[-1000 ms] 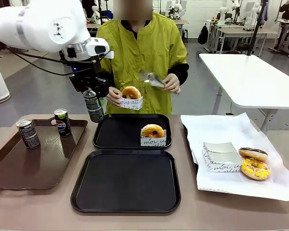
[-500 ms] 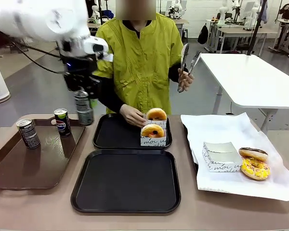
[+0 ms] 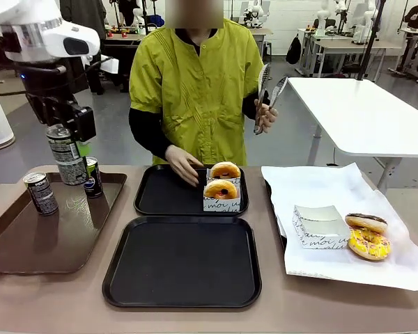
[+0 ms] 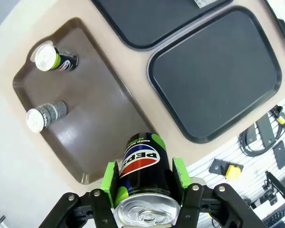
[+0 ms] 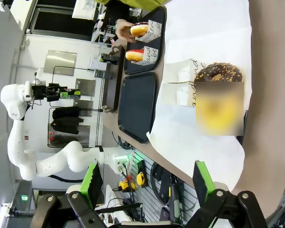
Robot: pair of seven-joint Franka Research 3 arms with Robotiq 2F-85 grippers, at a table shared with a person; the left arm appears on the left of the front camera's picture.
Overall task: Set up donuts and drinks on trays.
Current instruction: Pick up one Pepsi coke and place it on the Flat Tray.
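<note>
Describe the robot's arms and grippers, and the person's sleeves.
The left arm is glossy white with rounded joints, black cables running beside it. The left gripper and right gripper are black with green pads. The person wears a yellow-green short-sleeved top over black long sleeves.

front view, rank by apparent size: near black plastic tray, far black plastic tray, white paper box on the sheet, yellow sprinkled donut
near black plastic tray (nearer the camera)
far black plastic tray
white paper box
yellow sprinkled donut

My left gripper grips a glossy printed can with a bright metal top. Beneath it: glossy brown tray; beyond, matt black plastic trays.
</note>
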